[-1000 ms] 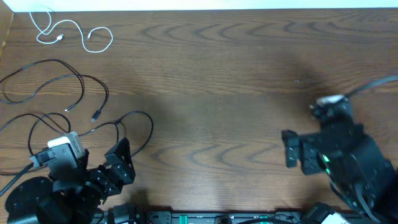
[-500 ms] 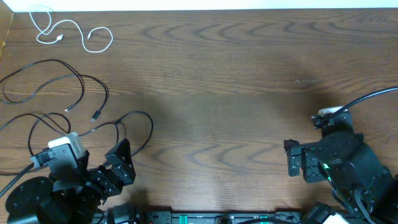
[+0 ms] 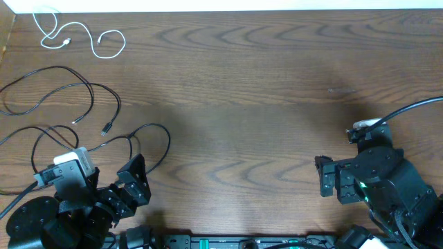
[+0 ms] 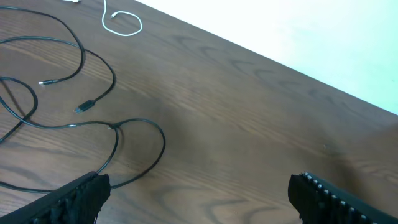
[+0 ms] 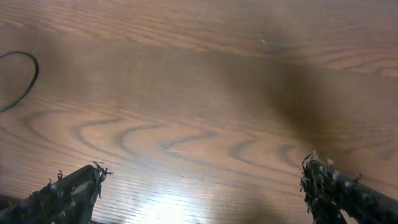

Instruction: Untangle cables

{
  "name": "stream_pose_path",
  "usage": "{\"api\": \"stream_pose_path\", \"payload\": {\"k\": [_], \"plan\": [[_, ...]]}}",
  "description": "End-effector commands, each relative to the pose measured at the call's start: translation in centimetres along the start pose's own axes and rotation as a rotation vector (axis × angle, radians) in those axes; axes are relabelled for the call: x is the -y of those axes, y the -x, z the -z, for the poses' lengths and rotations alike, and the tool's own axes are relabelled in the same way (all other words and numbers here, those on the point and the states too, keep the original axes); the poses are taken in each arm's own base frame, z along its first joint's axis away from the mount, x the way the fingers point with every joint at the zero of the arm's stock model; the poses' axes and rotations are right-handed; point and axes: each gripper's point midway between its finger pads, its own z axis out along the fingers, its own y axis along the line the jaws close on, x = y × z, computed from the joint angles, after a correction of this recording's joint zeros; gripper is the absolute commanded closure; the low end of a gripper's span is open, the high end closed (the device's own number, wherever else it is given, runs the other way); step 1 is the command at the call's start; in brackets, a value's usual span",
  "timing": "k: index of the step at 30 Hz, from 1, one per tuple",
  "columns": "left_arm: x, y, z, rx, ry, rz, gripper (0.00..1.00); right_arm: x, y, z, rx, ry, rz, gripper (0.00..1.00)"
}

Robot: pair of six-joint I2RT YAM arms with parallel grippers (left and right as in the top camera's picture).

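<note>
A brown wood-grain desk (image 3: 263, 104) fills the overhead view, and most of its surface is seen bare. The right arm (image 3: 384, 183) is seen at the near right edge of the desk; its jaws are spread wide apart, nothing is held between them, and only bare wood is seen under them in the right wrist view. The left arm (image 3: 76, 200) is seen at the near left corner; its jaws are likewise spread wide with nothing gripped, and they are pointed out over the desk toward the far right. All three cables are found on the left part of the desk. The near black cable (image 3: 168, 140) is laid just beyond the left arm, a rounded loop of it being seen right beside the left jaws, while the rest is run off toward the left edge; part of it is hidden by the arm. The far black cable (image 3: 91, 99) is spread in wide curves farther back on the left, with its two small plug ends laid near each other, just beside the near black cable; whether the two black cords are crossed cannot be told. The white cable (image 3: 88, 31), the shortest of the three, is laid in small curls at the far left corner, well apart from both black cords and from both arms.
</note>
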Motion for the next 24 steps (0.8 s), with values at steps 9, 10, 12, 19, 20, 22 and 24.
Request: {"api": "stream_pose_path", "payload": {"k": [9,10,12,19,20,22,24], "plan": [[0.2,-0.1,0.1,-0.002,-0.010,-0.006,0.03,1.4,0.2,-0.2,0.007,-0.057,0.040,0.01],[0.2,-0.1,0.1,-0.002,-0.010,-0.006,0.03,1.9,0.3,-0.2,0.006,-0.073,0.030,0.01],[0.2,-0.1,0.1,-0.002,-0.010,-0.006,0.03,2.9,0.2,-0.5,0.003,-0.107,-0.004,0.01],[0.2,-0.1,0.1,-0.002,-0.010,-0.006,0.03,6.2,-0.5,-2.4,0.060,-0.177,-0.177,0.01],[0.2,-0.1,0.1,-0.002,-0.010,-0.006,0.03,6.4,-0.5,-2.7,0.078,-0.172,-0.171,0.01],[0.2,-0.1,0.1,-0.002,-0.010,-0.006,0.03,6.7,-0.6,-3.3,0.122,-0.157,-0.153,0.01],[0.2,-0.1,0.1,-0.002,-0.010,-0.006,0.03,7.0,-0.8,-3.8,0.170,-0.138,-0.140,0.01]]}}
